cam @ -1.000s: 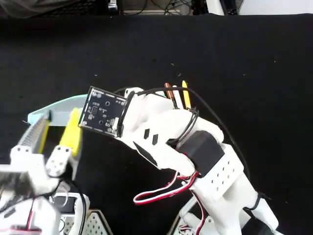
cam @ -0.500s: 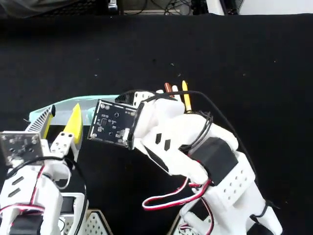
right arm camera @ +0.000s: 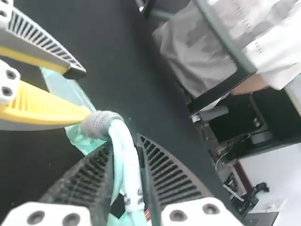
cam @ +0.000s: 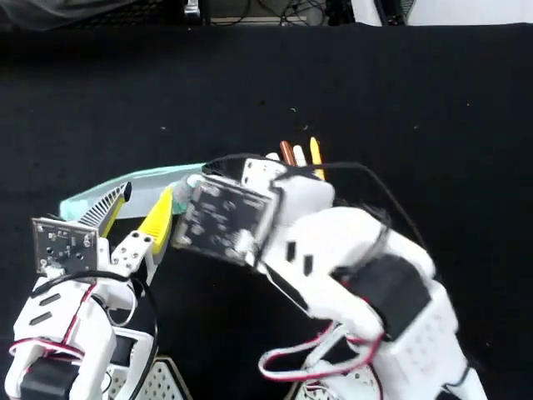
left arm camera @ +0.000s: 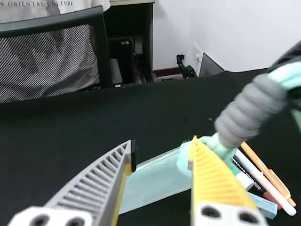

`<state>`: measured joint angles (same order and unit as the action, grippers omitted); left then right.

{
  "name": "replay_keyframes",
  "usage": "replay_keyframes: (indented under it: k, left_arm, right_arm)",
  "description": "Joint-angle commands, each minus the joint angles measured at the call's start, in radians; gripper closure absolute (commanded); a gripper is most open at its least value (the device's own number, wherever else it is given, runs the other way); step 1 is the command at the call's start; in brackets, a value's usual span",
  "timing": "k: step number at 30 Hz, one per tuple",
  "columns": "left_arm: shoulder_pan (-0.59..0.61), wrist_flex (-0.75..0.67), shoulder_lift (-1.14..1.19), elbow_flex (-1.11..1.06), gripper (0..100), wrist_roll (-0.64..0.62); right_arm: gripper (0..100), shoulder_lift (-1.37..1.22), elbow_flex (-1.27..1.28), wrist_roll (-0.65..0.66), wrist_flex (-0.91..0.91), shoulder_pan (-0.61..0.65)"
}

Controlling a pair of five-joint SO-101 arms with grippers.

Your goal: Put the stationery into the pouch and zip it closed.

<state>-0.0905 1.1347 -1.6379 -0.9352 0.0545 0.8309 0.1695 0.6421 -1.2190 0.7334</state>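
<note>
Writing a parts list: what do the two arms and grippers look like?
The left arm and right arm are white plastic, with red, white and black wires and a dark circuit board at each wrist. The left gripper has one yellow finger and one grey ribbed one; the right gripper has dark grey ribbed fingers.

matt black cloth covers the table (cam: 416,125); the mint pouch (left arm camera: 155,181) looks smooth plastic.

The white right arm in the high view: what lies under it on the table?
Three pen tips, brown, white and yellow, stick out beyond it, and a flat mint-green pouch reaches out sideways. The arm covers the pens' bodies and one end of the pouch.
</note>
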Motion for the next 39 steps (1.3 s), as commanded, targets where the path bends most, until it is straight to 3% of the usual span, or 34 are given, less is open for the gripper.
replay_keyframes:
  k: [1, 13, 21, 24, 30, 39]
  left_arm:
    - [-0.008, 0.000, -0.002, 0.005, 79, 0.008]
    - [0.002, 0.008, -0.005, 0.007, 79, 0.012]
    - [0.185, -0.003, -0.005, -0.022, 79, 0.060]
    - [0.185, -0.009, -0.005, -0.071, 79, 0.072]
    - [0.189, -0.107, -0.005, -0.213, 79, 0.117]
    - [0.193, -0.121, -0.005, -0.228, 79, 0.115]
  right_arm:
    - [98.7, 0.091, -0.050, -0.028, 0.029, -0.005]
    - [98.7, 0.111, 0.054, -0.048, 0.135, -0.003]
    - [98.7, 0.045, 0.058, -0.014, 0.137, -0.011]
    - [98.7, 0.045, 0.053, -0.018, 0.141, -0.015]
    - [98.7, 0.042, 0.038, -0.087, 0.175, -0.143]
    - [98.7, 0.038, 0.045, -0.072, 0.178, -0.147]
